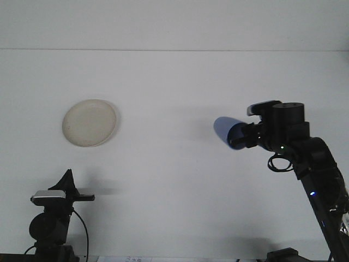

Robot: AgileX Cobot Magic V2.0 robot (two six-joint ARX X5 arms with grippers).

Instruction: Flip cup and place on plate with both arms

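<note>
A blue cup point(228, 132) hangs above the table right of centre, lying sideways with its closed end pointing left. My right gripper point(242, 135) is shut on the cup, with the dark wrist and arm trailing off to the lower right. A pale round plate point(89, 122) lies flat on the white table at the left. My left gripper point(87, 197) sits low at the bottom left, well below the plate; its closed fingers show as one dark point facing the far edge.
The white table point(174, 174) stretches across the whole view, with a faint horizontal line near its far edge. The left arm's base and cable stand at the bottom left corner.
</note>
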